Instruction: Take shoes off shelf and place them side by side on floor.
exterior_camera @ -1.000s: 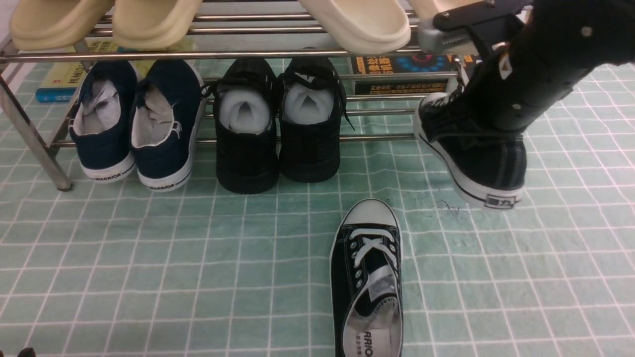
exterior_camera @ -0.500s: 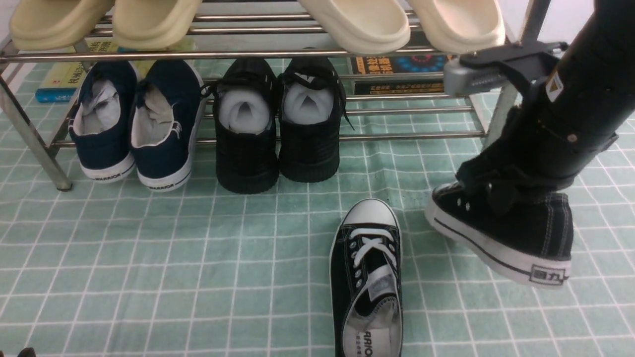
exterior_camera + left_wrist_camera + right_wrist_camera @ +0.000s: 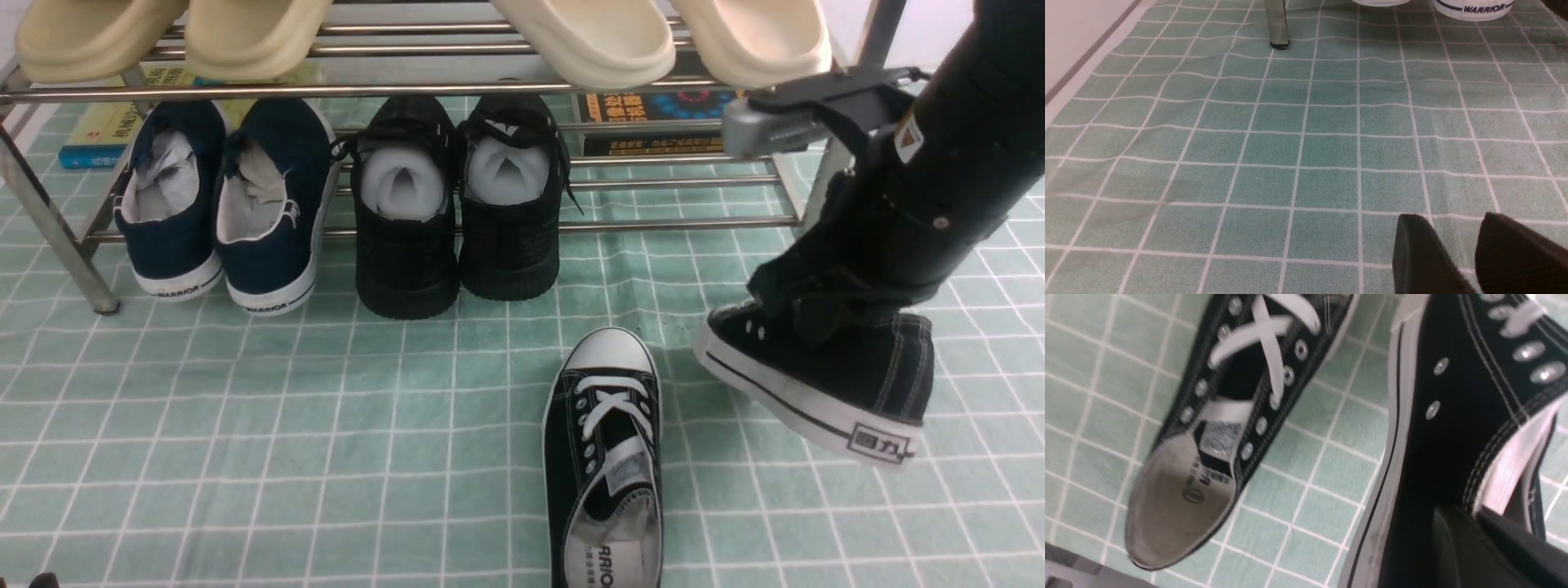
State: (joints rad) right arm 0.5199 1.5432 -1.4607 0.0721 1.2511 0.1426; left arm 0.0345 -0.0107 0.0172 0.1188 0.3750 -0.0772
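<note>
One black canvas shoe (image 3: 604, 457) with white laces lies flat on the pale green floor (image 3: 326, 425), toe toward the shelf (image 3: 408, 88). Its mate (image 3: 816, 384) hangs tilted to the right of it, heel toward me. My right gripper (image 3: 824, 314) is shut on this shoe's side wall at the collar. In the right wrist view the held shoe (image 3: 1453, 416) fills the right half, with my right gripper (image 3: 1474, 516) pinching its collar and the floor shoe (image 3: 1229, 416) beside it. My left gripper (image 3: 1447, 218) hovers open over bare floor (image 3: 1290, 143), nothing between its fingers.
A navy WARRIOR pair (image 3: 220, 212) and an all-black pair (image 3: 457, 212) stand on the shelf's lower tier. Cream slippers (image 3: 588, 41) sit on the top tier, books (image 3: 653, 122) lie behind. A shelf leg (image 3: 57, 229) stands at the left and the same leg (image 3: 1276, 24) shows ahead of the left gripper.
My right gripper has carried the held shoe toward me. In the last half second it drifted slightly left.
</note>
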